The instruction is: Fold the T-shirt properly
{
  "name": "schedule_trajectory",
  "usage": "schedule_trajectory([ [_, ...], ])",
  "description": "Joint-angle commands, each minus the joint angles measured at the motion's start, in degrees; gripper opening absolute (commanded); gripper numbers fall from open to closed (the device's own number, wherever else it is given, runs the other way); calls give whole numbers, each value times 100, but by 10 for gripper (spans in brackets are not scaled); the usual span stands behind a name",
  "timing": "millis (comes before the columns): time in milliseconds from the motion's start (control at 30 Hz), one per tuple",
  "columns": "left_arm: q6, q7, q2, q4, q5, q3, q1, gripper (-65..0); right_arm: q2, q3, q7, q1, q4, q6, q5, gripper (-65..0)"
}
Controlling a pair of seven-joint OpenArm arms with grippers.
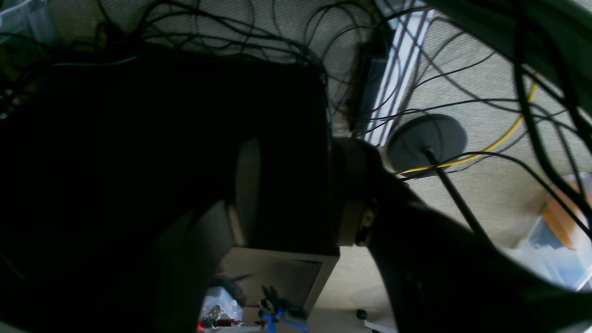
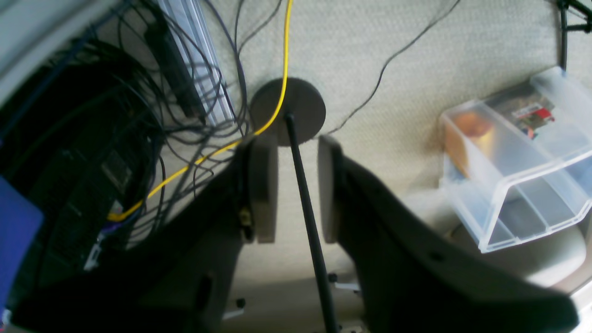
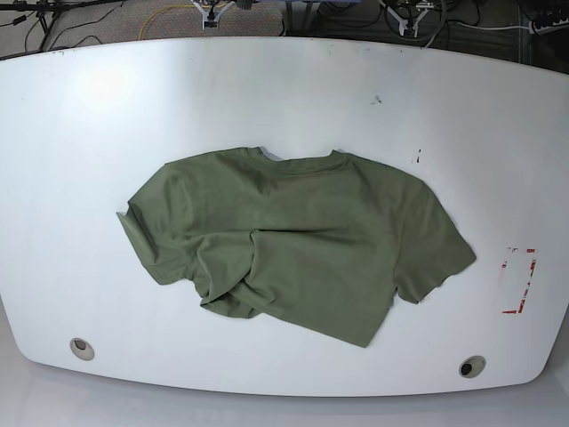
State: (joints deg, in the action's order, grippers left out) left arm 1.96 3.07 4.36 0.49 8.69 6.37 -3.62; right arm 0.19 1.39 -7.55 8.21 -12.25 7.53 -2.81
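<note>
Overhead, T-shirt [image 3: 293, 245] rumples on white table [image 3: 284, 89]; right claw [image 2: 298, 185] apart, left unclear.

A: What colour is the soft cotton short-sleeved T-shirt [image 3: 302, 245]?

B: Plain olive green, no print. The smooth rounded bench [image 3: 267, 98] under it is white, with a small red mark [image 3: 520, 280] near one edge.

A: And the floor views?

B: Beige speckled carpet [image 2: 393, 37], one yellow cable [image 2: 282, 60] among black ones, a clear plastic box [image 2: 518, 162].
</note>
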Motion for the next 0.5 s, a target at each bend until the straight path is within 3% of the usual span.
schedule_trajectory([
  [0,-6,-19,16,17,-1,-3,-29,-424,12,-4,4,24,6,11,24,-507],
  [467,5,1,7,156,0,-10,-181,-425,5,17,10,36,19,15,34,-507],
])
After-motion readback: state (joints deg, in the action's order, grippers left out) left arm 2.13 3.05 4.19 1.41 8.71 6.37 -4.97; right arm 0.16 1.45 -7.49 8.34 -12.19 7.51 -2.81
